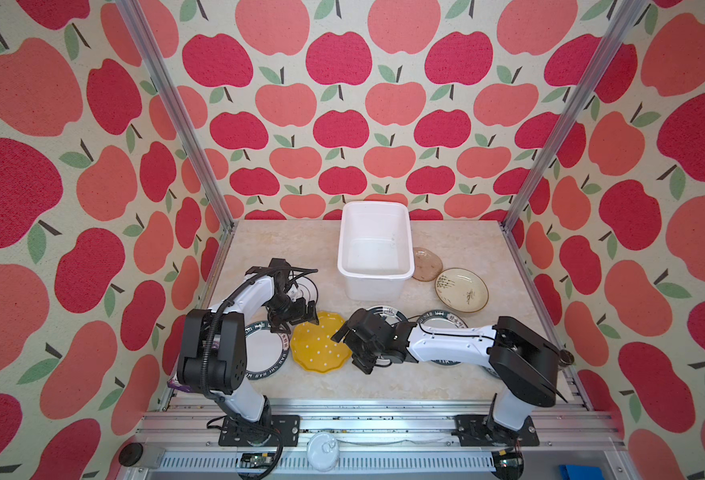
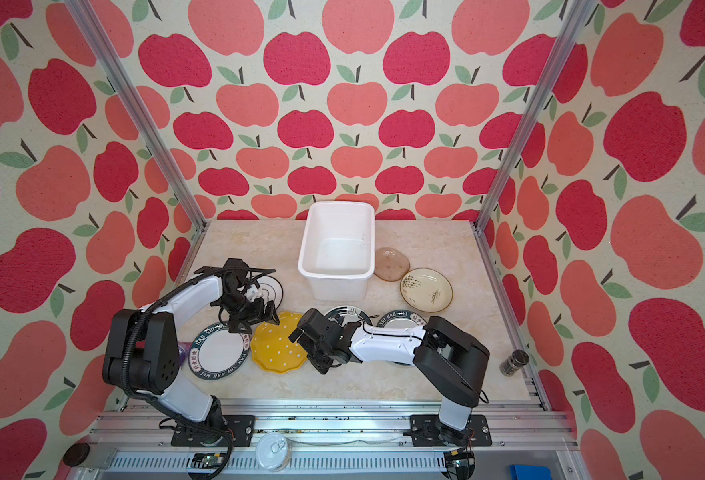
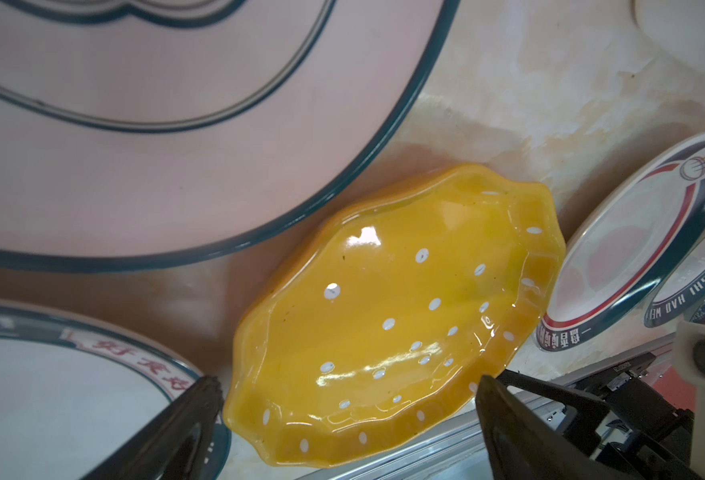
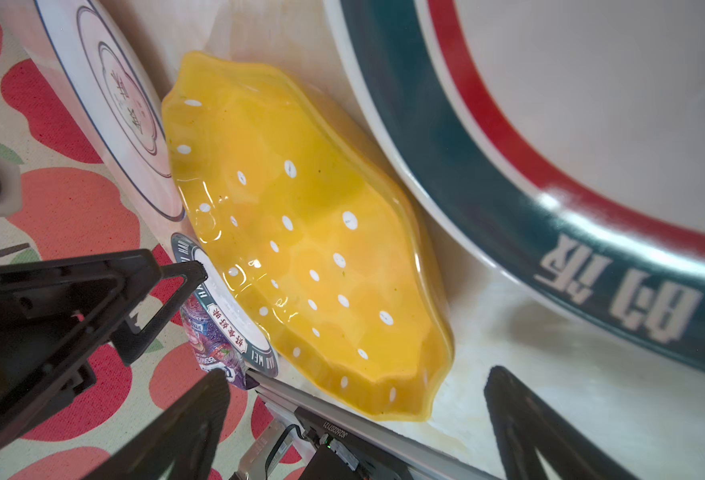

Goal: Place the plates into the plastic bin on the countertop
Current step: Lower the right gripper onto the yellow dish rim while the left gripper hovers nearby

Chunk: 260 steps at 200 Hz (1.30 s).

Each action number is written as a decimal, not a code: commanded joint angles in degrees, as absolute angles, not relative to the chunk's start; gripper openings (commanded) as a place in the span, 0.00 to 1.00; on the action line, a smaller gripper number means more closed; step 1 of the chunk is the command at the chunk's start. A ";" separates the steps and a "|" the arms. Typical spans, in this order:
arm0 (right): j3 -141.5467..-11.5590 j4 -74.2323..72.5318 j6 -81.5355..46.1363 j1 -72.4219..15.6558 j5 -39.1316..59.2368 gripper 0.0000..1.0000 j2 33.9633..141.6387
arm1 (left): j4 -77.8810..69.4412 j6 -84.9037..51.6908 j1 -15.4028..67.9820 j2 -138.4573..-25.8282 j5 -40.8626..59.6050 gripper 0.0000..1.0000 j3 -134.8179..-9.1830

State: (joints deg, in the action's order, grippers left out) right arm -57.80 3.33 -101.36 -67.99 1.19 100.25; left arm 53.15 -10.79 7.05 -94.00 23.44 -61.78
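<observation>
A yellow scalloped plate (image 1: 319, 343) (image 2: 278, 343) (image 3: 396, 311) (image 4: 309, 249) lies flat on the countertop (image 1: 284, 249) between my two grippers. My left gripper (image 1: 294, 322) (image 2: 255, 322) (image 3: 348, 382) hangs open over its far left edge. My right gripper (image 1: 348, 351) (image 2: 307, 351) (image 4: 357, 374) stands open at its right edge. Neither holds anything. The white plastic bin (image 1: 373, 286) (image 2: 336, 289) stands behind, empty. Lettered-rim plates (image 1: 263, 349) (image 1: 442, 322) lie partly under the arms. A cream plate (image 1: 461, 289) and a translucent brown plate (image 1: 426, 264) lie right of the bin.
A white plate with thin dark rings (image 1: 307, 286) sits behind the left gripper, and a dark-and-red-rimmed plate (image 1: 388, 313) behind the right one. A dark jar (image 2: 514, 362) stands at the right edge, a purple packet (image 4: 213, 340) at the left. An aluminium rail (image 1: 363, 409) edges the front.
</observation>
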 commanded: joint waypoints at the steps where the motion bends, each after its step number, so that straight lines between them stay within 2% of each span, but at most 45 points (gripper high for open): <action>1: -58.58 2.61 -103.07 -68.03 1.44 0.99 101.50 | 52.05 -9.71 7.44 -95.37 24.34 0.98 -63.12; 143: -57.25 -7.56 -101.89 -67.17 1.70 0.99 105.29 | 49.66 -9.34 8.59 -99.00 26.55 0.88 -61.75; 260: -60.54 -8.94 -92.23 -67.46 -1.40 0.89 102.84 | 50.92 -8.35 8.98 -99.32 26.63 0.85 -62.59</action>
State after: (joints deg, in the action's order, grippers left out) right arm -57.76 -3.75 -95.68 -67.48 0.49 104.07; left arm 48.84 -9.37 7.90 -98.39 23.79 -61.87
